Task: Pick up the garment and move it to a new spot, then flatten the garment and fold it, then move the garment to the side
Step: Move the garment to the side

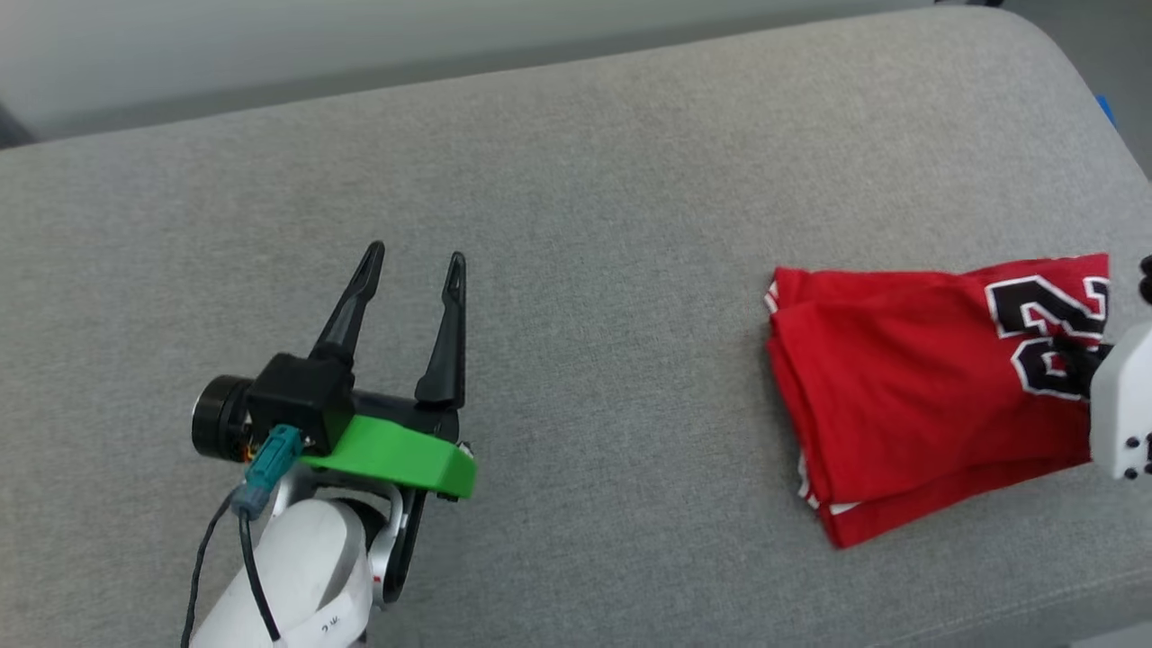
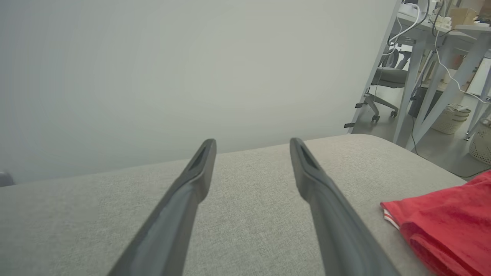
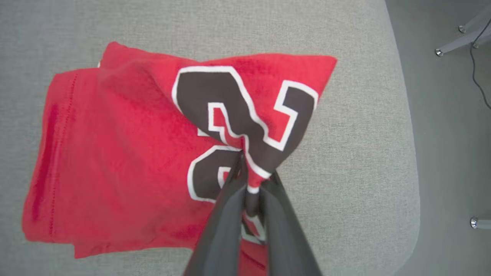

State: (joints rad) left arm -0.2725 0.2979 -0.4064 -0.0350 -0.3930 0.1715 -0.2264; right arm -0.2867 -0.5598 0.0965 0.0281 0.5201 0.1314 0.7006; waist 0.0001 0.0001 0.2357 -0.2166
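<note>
Right wrist view: pointing down at right, my right gripper (image 3: 256, 168) pinches the folded red black-numbered fabric jersey (image 3: 115, 153); my left gripper (image 1: 416, 254) gapes empty, left.

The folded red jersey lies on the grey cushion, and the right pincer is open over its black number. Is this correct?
Not quite: the right wrist view shows the right pincer shut on the red jersey, pinching fabric at the black number. The jersey lies folded on the grey cushion.
</note>
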